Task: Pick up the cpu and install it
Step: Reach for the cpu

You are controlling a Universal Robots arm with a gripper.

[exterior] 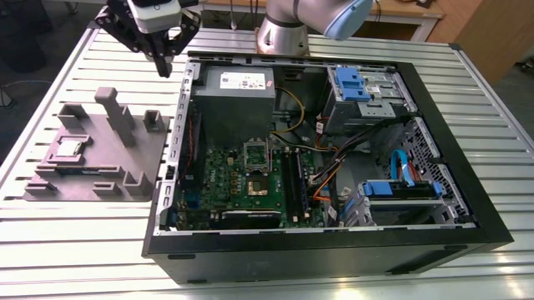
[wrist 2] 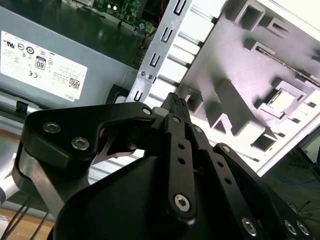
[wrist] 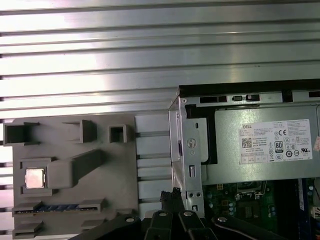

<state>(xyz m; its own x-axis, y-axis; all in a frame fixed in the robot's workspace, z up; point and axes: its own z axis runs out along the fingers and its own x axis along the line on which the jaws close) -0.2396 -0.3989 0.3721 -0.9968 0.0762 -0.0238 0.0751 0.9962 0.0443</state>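
Note:
The cpu is a small silvery square lying in a recess of the grey holder block, at the exterior view's left beside the open computer case. It also shows in both wrist views, cpu and cpu. My gripper hangs high above the table between the holder's far end and the case's corner, well away from the cpu. Its black fingertips are pressed together with nothing between them. The motherboard's socket sits in the middle of the green board.
A silver-grey power supply with a white label fills the case's far corner near the gripper. Black memory slots, orange and black cables and blue drive brackets crowd the case. The holder block has tall posts. Slatted metal table all around.

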